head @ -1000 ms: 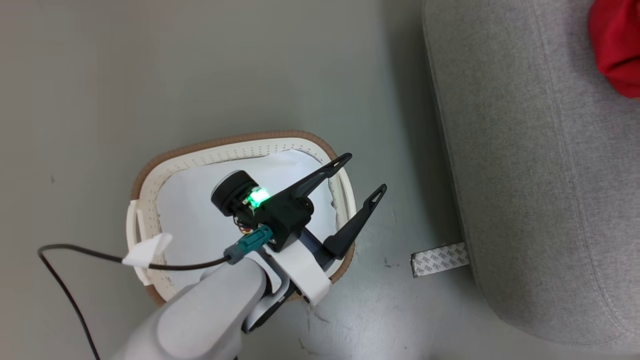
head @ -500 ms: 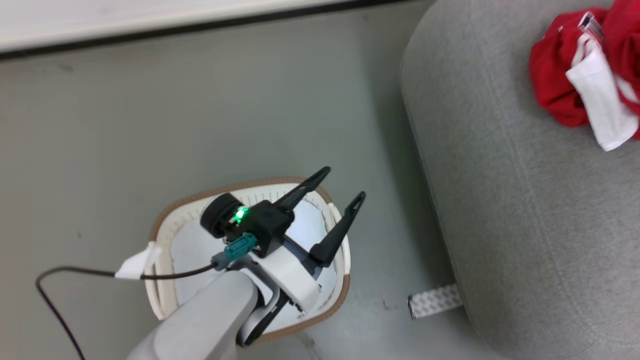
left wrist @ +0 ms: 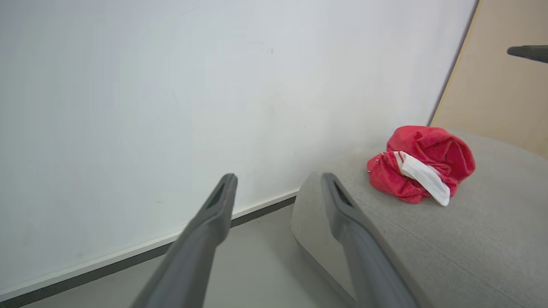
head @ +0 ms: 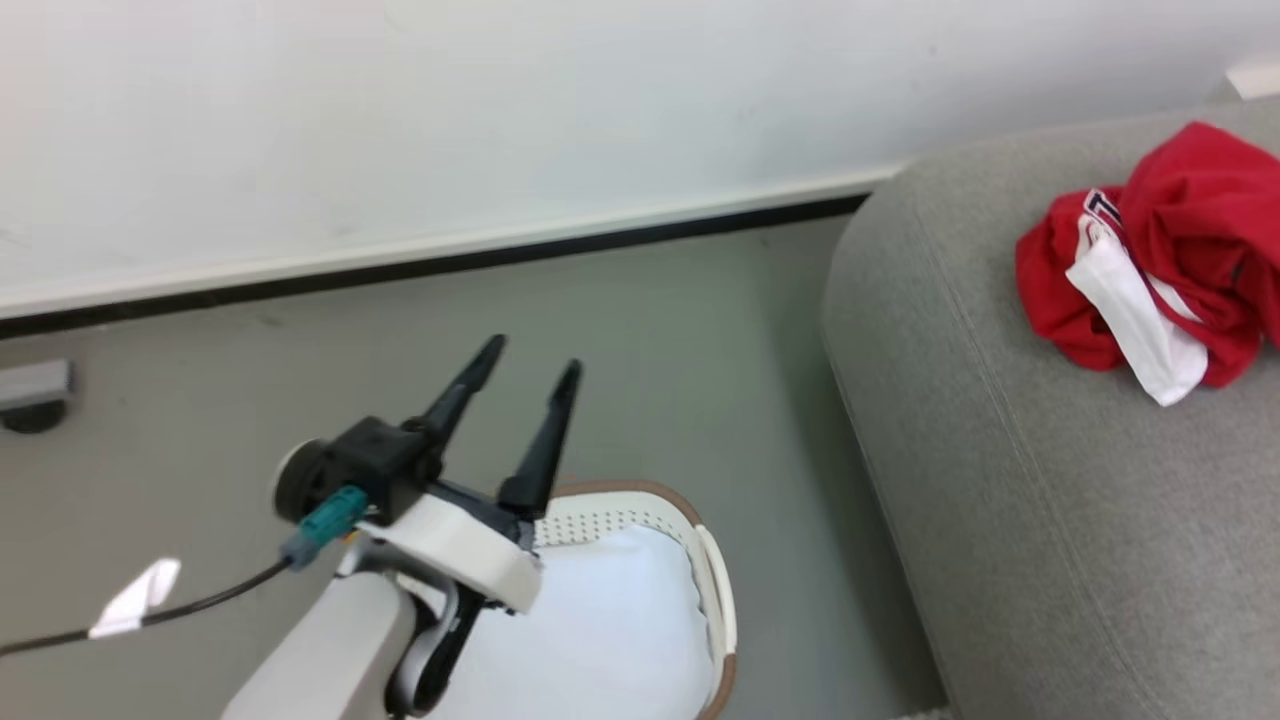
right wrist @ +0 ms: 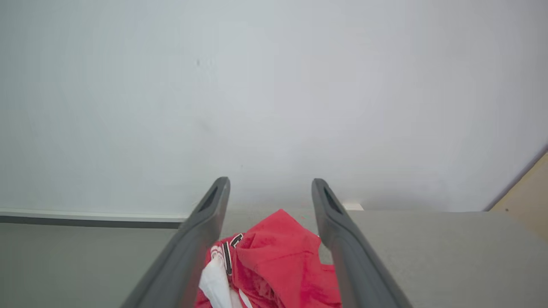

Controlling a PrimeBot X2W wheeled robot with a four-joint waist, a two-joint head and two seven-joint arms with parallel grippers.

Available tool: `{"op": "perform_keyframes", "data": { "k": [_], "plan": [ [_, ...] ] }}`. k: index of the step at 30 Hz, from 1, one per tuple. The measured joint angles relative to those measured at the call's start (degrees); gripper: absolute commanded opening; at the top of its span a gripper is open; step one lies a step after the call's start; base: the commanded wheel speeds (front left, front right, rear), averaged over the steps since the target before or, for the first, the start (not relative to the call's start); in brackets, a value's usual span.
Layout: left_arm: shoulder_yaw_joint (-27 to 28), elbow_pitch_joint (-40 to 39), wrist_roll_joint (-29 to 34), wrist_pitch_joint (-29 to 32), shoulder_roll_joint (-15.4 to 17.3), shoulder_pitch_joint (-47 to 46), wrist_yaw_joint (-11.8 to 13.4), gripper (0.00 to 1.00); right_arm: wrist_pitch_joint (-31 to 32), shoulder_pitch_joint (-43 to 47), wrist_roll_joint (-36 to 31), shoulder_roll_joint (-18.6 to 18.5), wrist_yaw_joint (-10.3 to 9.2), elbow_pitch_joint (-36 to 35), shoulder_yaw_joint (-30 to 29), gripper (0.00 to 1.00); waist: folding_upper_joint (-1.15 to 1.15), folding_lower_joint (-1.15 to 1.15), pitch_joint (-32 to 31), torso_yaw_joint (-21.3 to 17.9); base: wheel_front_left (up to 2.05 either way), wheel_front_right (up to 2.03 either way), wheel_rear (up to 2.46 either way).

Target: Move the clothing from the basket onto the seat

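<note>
The clothing (head: 1190, 215), a crumpled red heap with a white panel, lies on the grey seat (head: 1000, 470) at the right. In the right wrist view my right gripper (right wrist: 270, 183) is open, its fingers pointing level toward the wall, with the clothing (right wrist: 278, 256) beyond and below them on the seat (right wrist: 428, 256). My left gripper (head: 533, 358) is open and empty, raised above the basket's far end and pointing at the wall. The basket (head: 650, 492) shows a brown rim and white lining; my left arm hides part of it. The left wrist view has my left gripper (left wrist: 278, 177) aimed past the seat's corner (left wrist: 449, 239), with the clothing (left wrist: 428, 162) to the right.
A white wall with a dark skirting strip (head: 450, 262) runs behind the grey floor (head: 250, 400). A black cable with a white tag (head: 135, 598) trails off my left arm. A dark finger tip (left wrist: 528, 52) shows before a beige panel (left wrist: 505, 98).
The head camera has tilted up, bringing the wall and the whole red heap into view. My left gripper has lifted from over the basket and swung to point at the wall.
</note>
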Motion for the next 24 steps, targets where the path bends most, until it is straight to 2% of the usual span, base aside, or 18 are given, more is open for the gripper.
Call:
{"op": "perform_keyframes", "data": {
  "k": [5,12,18,24],
  "plan": [
    [5.2,-1.0,0.2,0.0,0.5,4.1,1.2,1.00,-9.2,6.4,-3.3,4.4,0.00,-3.4,-3.2,1.00,0.00,0.00,-3.0,2.4,0.00,0.00,0.00],
    [12.9,-2.5,0.3,0.0,0.2,9.9,1.9,1.00,-17.6,18.6,-9.2,11.0,0.00,-9.0,-9.9,1.00,0.00,0.00,-5.8,5.2,0.00,0.00,0.00],
    [19.1,-3.3,1.3,0.0,-1.4,15.3,1.4,1.00,-20.4,30.7,-14.3,18.7,0.00,-15.4,-16.4,1.00,0.00,0.00,-7.3,6.7,0.00,0.00,0.00],
    [25.7,-4.2,3.8,0.0,-4.9,21.1,-0.1,1.00,-20.8,40.8,-18.2,27.0,0.00,-21.2,-20.4,1.00,0.00,0.00,-7.8,7.2,0.00,0.00,0.00]
  ]
}}
